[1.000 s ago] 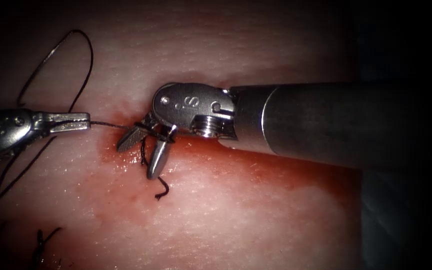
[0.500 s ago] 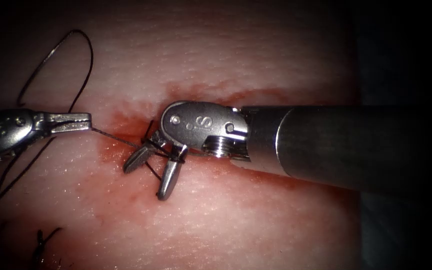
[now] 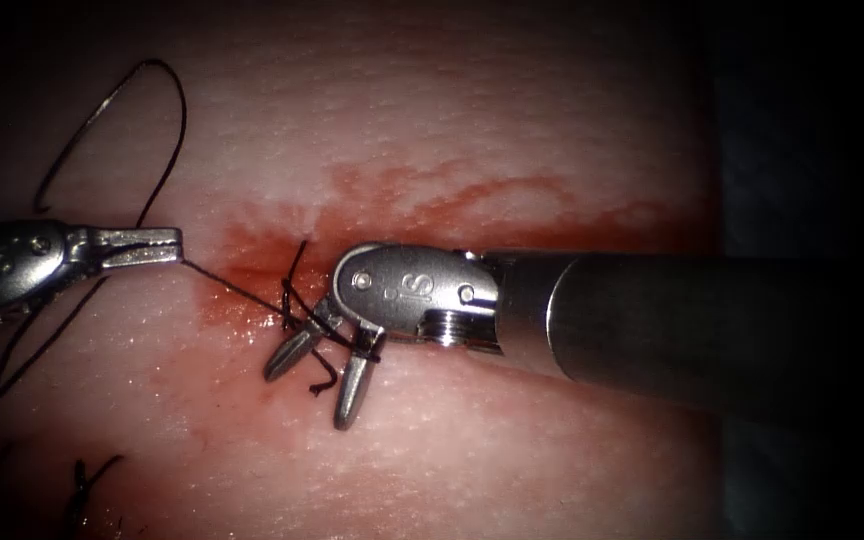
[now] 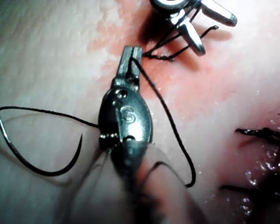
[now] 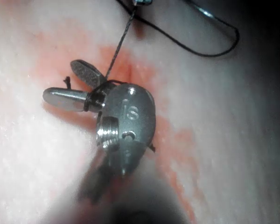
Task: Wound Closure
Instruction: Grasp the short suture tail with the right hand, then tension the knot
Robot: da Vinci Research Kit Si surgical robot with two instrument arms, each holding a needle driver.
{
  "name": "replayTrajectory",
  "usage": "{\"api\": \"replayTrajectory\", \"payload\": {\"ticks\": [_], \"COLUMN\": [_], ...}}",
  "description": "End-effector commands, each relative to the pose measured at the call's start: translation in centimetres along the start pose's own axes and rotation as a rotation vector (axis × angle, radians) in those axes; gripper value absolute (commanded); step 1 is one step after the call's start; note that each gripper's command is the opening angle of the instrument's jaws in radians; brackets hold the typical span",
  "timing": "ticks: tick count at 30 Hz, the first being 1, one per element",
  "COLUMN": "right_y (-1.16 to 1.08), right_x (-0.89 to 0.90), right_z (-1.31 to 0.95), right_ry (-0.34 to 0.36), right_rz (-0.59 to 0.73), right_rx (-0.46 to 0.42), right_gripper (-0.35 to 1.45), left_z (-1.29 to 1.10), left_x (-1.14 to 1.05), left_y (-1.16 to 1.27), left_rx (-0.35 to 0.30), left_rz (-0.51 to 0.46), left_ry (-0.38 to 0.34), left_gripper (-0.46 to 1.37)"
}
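Thread [image 3: 237,290] runs taut from the left tool [image 3: 174,240], whose jaws are closed on it, across to the right tool [image 3: 320,378], whose jaws stand spread apart with the thread wound around their base, gripping nothing. A short cut end of thread [image 3: 324,381] curls between those open jaws. Curved needle [image 4: 32,154] lies free on the tissue [image 3: 512,110] beside the left tool's shaft, held by neither tool and not in the tissue. Red fluid [image 3: 422,195] stains the tissue along the cut, above the right tool's shaft.
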Motion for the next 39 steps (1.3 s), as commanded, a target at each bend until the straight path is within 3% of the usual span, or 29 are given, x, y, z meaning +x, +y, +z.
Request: {"api": "replayTrajectory", "payload": {"ticks": [1,2,4,5,6,22,33,39], "right_y": [0.01,0.02,0.04,0.04,0.05,0.15,0.38,0.50], "right_x": [0.00,0.01,0.02,0.02,0.02,0.10,0.09,0.07], "right_z": [0.00,0.00,0.01,0.01,0.01,-0.09,-0.41,-0.54], "right_ry": [0.000,0.000,-0.005,-0.010,-0.009,-0.016,0.030,0.055], "right_rz": [-0.001,-0.006,-0.011,-0.012,-0.014,-0.015,0.031,0.084], "right_rx": [0.000,-0.001,-0.001,0.006,0.009,0.031,-0.076,-0.120], "right_gripper": [0.85,0.75,0.37,-0.16,-0.35,-0.35,-0.35,-0.35], "left_z": [0.01,0.01,0.02,0.03,0.03,0.01,-0.23,-0.26], "left_x": [-0.01,-0.01,-0.01,-0.01,-0.01,-0.01,-0.10,-0.15], "left_y": [0.00,0.01,0.02,0.02,0.03,0.09,0.44,0.75], "left_rx": [-0.003,-0.006,-0.007,-0.007,-0.007,-0.020,-0.023,-0.061], "left_rz": [0.000,0.000,0.000,0.000,0.000,0.001,-0.032,-0.055], "left_ry": [0.002,0.002,0.002,0.002,0.002,-0.002,-0.107,-0.155], "left_gripper": [-0.35,-0.35,-0.35,-0.35,-0.35,-0.35,-0.35,-0.35]}}
